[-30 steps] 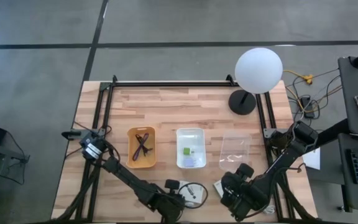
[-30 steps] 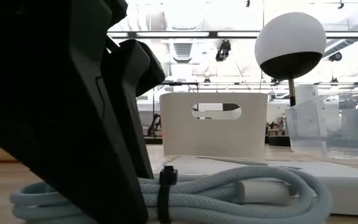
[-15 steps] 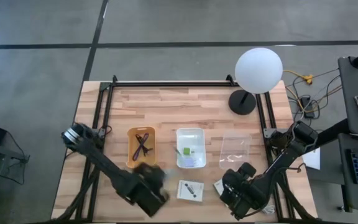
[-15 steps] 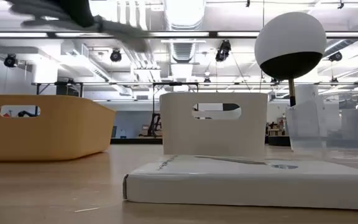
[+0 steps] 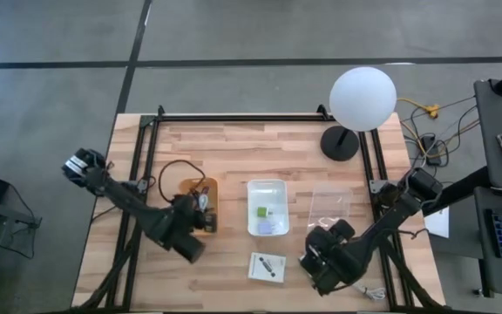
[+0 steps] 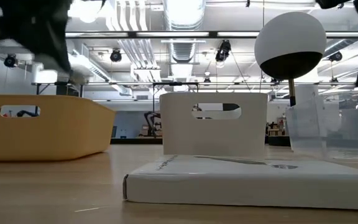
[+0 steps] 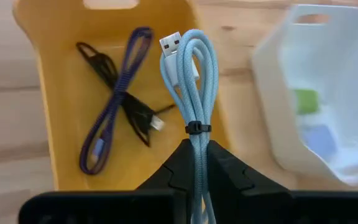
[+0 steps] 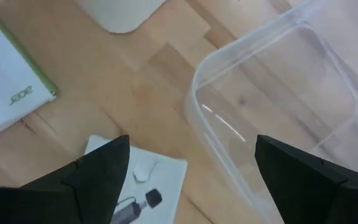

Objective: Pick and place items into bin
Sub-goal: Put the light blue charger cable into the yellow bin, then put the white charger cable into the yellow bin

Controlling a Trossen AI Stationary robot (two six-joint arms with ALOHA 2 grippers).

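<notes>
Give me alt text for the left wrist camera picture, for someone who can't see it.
The left hand is shut on a bundled light blue cable, holding it above a yellow bin. In that bin lie a purple cable and a dark cable, crossing each other. Beside it stands a white bin holding a small green block.

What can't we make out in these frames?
- Cable: lower end hidden between the left gripper's fingers, left wrist view.
- Left gripper in the low view: only a dark blur at the top left.
- White bin contents: too small in the high view, blurred in the left wrist view.
- Card: partly covered by the right gripper's finger, right wrist view.
</notes>
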